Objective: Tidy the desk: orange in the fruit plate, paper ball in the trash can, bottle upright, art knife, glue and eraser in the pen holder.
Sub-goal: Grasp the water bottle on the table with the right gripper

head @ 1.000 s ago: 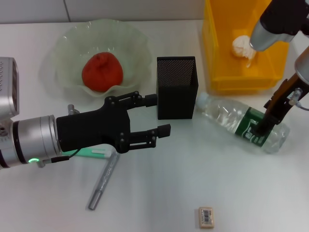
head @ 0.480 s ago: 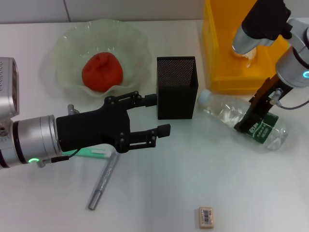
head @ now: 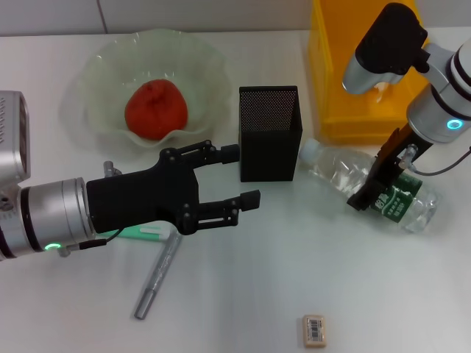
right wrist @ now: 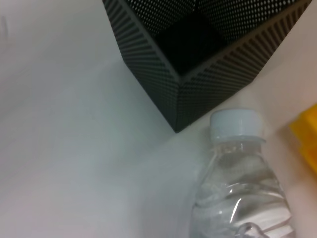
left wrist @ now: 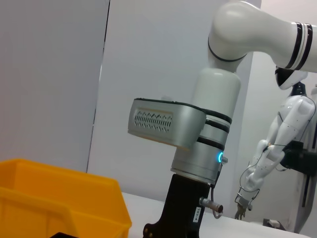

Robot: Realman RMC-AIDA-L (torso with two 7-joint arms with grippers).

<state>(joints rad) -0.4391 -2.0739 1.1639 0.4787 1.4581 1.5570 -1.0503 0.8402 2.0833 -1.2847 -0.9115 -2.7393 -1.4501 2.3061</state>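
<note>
The orange (head: 154, 109) lies in the pale-green fruit plate (head: 96, 81). The black mesh pen holder (head: 269, 132) stands at the middle; it also shows in the right wrist view (right wrist: 198, 54). The bottle (head: 338, 173) lies on its side right of the holder, cap toward it; the right wrist view shows its cap end (right wrist: 237, 163). My right gripper (head: 381, 180) is open, down across the bottle at its green label. My left gripper (head: 239, 176) is open and empty, hovering left of the pen holder. The eraser (head: 314, 329) lies at the front. The paper ball is hidden behind my right arm.
The yellow trash can (head: 331, 81) stands at the back right; its corner also shows in the left wrist view (left wrist: 64, 203). A silver pen-shaped tool (head: 157, 273) and a green-and-white stick (head: 143, 233) lie under my left arm.
My right gripper has moved left along the lying bottle, across the label. The bottle has stayed put. My left arm has not moved.
</note>
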